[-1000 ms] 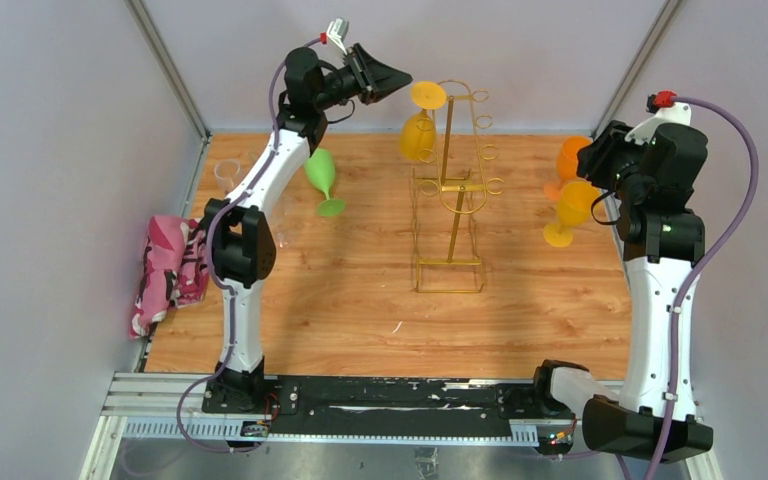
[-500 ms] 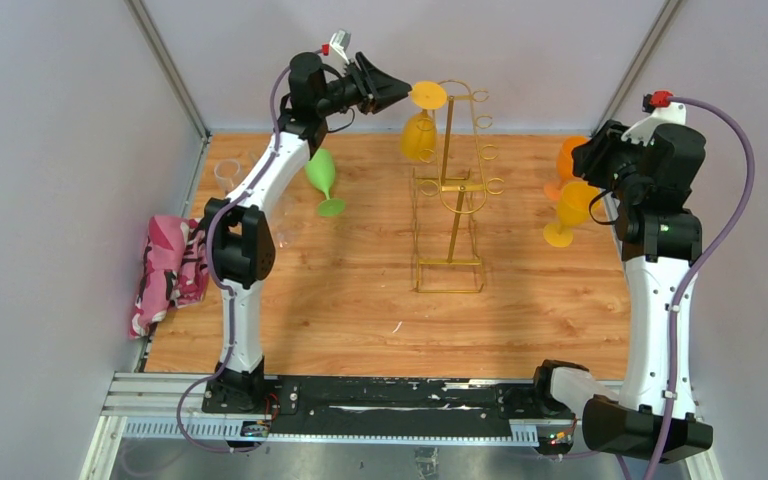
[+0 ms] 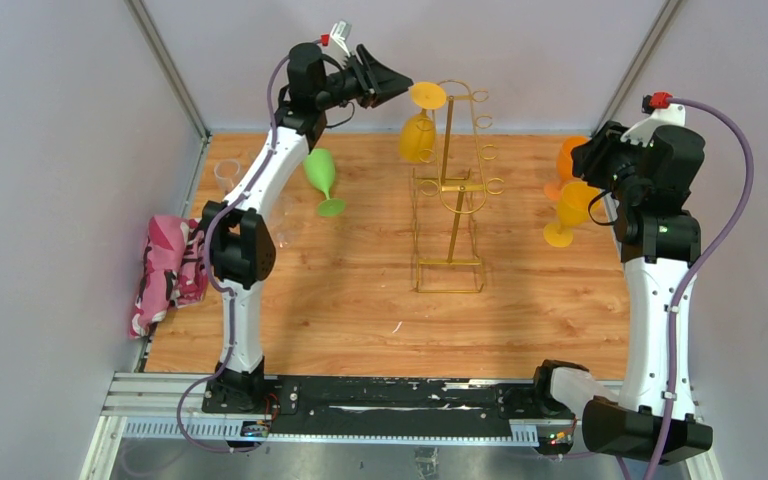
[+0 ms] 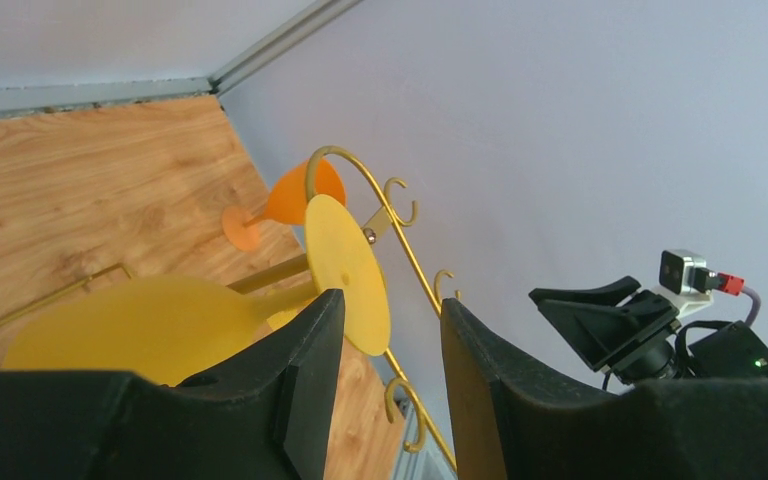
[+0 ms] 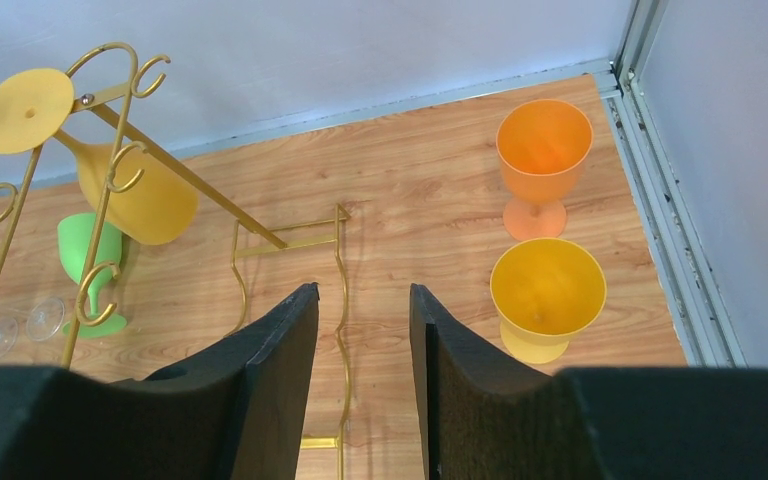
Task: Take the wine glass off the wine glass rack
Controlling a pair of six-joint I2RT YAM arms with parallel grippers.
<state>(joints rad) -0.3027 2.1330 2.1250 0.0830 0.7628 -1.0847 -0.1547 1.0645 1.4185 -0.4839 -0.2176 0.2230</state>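
Left wrist view: wine glass (image 4: 345, 270) on wine glass rack (image 3: 448, 140).
Its foot is just ahead of the parted left gripper (image 4: 390, 300); the right gripper (image 5: 363, 290) is held spread, empty, right of the rack.

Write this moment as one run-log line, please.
left gripper: open, by foot of yellow wine glass | wine glass rack: glass not yet off | right gripper: open, empty
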